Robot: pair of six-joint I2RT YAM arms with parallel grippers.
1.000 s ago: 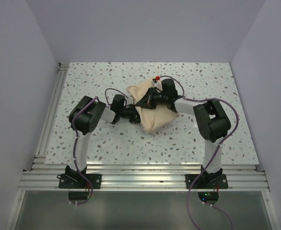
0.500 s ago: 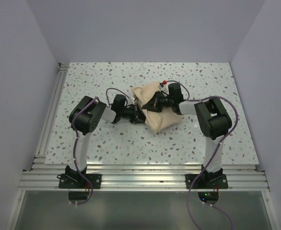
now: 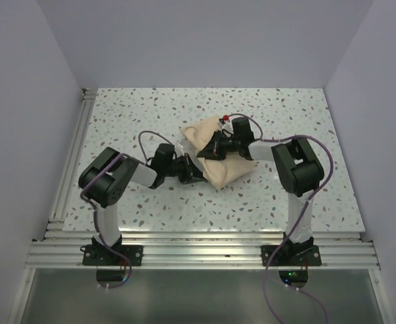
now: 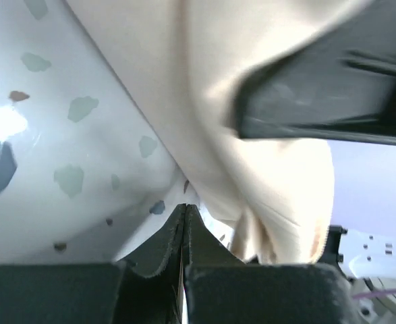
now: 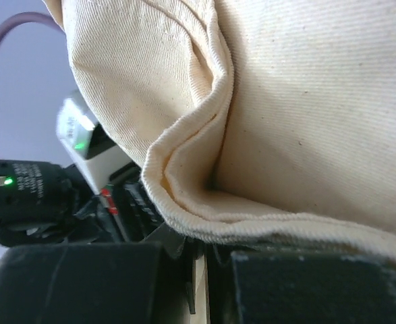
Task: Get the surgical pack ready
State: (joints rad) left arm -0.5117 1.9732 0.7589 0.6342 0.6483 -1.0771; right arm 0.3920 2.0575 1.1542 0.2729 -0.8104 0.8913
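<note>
One tan cloth bundle [image 3: 229, 169] on table [image 3: 150, 108]

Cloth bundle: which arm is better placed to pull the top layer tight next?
Right, most likely. The right tool sits on top of the cloth bundle and its wrist view shows it pinching cloth. The left tool is shut low at the bundle's near-left edge.

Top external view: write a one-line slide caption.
Tan cloth bundle on the speckled table: right gripper pinching a fold on top, left gripper shut at its near-left edge.
</note>
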